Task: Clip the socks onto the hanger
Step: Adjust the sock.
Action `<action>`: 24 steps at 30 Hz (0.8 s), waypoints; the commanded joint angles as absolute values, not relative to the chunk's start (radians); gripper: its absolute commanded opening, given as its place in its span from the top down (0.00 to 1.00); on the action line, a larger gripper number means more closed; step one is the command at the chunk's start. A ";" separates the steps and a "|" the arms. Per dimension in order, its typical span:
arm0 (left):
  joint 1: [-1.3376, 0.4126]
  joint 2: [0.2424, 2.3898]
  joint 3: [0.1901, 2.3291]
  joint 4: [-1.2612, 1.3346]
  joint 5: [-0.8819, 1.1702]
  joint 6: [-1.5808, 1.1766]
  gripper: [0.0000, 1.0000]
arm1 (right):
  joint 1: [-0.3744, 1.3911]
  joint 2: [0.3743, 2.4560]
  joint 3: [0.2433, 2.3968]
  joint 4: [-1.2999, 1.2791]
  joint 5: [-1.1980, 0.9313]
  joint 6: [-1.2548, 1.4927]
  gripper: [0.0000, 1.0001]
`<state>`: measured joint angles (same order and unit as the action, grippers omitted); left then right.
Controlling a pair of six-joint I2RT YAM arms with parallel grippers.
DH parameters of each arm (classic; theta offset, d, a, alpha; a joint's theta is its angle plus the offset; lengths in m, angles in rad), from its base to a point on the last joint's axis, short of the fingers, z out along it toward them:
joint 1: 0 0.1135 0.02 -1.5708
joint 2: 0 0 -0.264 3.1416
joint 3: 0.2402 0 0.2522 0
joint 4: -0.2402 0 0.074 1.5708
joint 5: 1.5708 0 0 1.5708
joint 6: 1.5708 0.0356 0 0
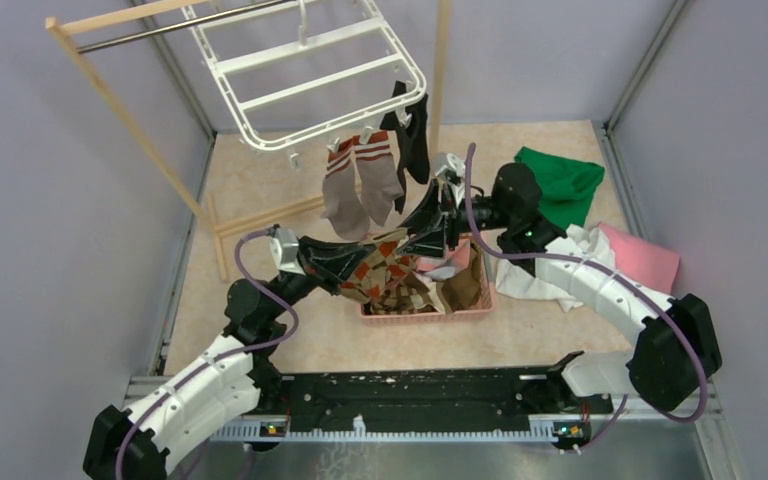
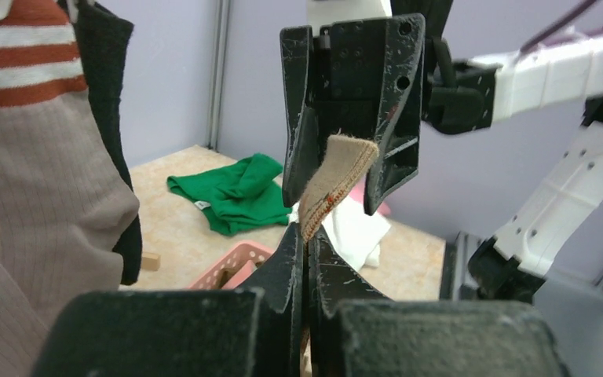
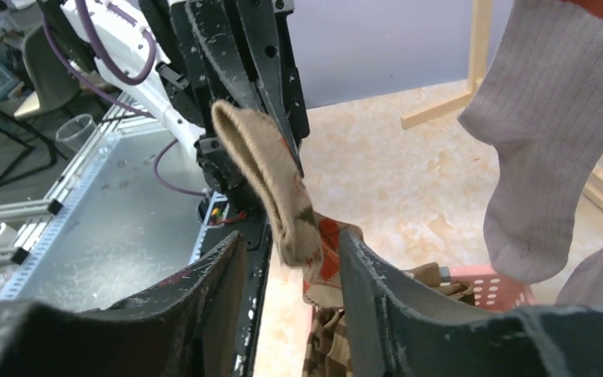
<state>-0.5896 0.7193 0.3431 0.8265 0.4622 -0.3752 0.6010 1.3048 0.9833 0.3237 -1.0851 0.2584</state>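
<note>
beige table point(image 1: 250, 180) carries pink basket point(image 1: 430, 317), green cloth point(image 1: 560, 185), white cloth point(image 1: 520, 283), pink cloth point(image 1: 645, 258), wooden rack point(image 1: 260, 215).

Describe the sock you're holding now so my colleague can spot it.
Find the pink plastic basket at mid-table. Above it, the left gripper pinches a tan argyle sock with orange and cream diamonds. The grey-brown striped-cuff socks and plain black socks nearby hang clipped to the white plastic hanger.

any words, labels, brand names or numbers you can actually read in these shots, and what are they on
No readable text in any view.
White tag on the green cloth: too small to read.
Argyle sock held in the left pincer: woven pattern only, no lettering.
Pink basket: no markings visible.
</note>
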 commanded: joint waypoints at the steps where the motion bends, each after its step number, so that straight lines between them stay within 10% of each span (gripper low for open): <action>1: -0.589 0.661 0.274 1.020 0.350 -0.565 1.00 | 0.610 1.277 0.931 0.595 -1.084 0.402 0.50; 12: -0.590 0.655 0.302 1.149 0.355 -0.692 1.00 | 0.650 1.292 0.933 0.808 -0.956 0.467 0.41; 24: -0.589 0.682 0.341 1.176 0.355 -0.702 1.00 | 0.731 1.330 1.029 0.883 -0.988 0.485 0.63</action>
